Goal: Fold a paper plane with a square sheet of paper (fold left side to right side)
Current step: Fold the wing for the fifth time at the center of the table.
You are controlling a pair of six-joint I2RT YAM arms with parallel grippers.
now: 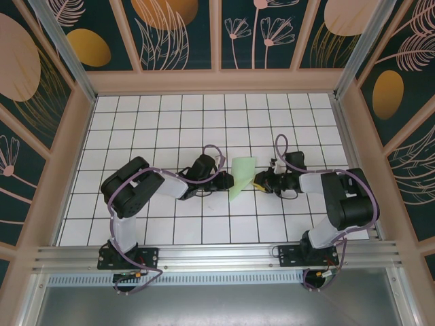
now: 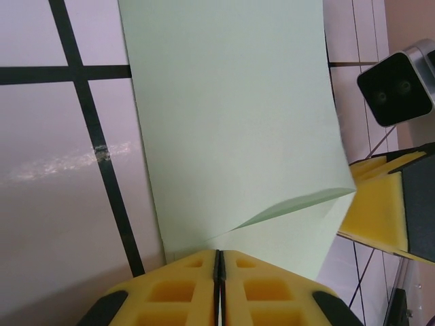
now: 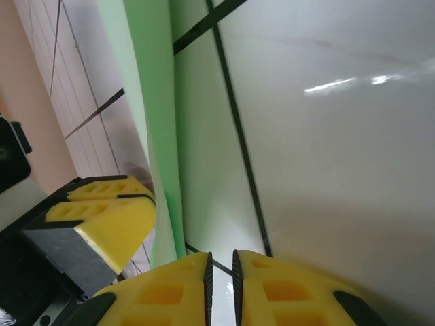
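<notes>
The square sheet of paper (image 1: pixel 242 176) is pale green and lies mid-table between the two grippers, one side lifted and curling over. In the left wrist view the sheet (image 2: pixel 231 122) runs away from my left gripper (image 2: pixel 219 252), whose jaws are closing on its near edge; a lifted layer casts a slanted shadow line. From above, the left gripper (image 1: pixel 228 182) touches the sheet's left side. My right gripper (image 1: pixel 259 180) sits at the sheet's right side. Its jaws (image 3: pixel 221 257) stand a narrow slit apart with bare tile between them, and the sheet (image 3: pixel 153 102) rises edge-on just left of them.
The white grid-tiled table (image 1: pixel 170 115) is boxed in by wooden walls (image 1: pixel 61 170) on three sides. An aluminium rail (image 1: pixel 217 252) carries both arm bases along the near edge. The right gripper's yellow finger (image 2: pixel 380 210) is close to the sheet's lifted corner.
</notes>
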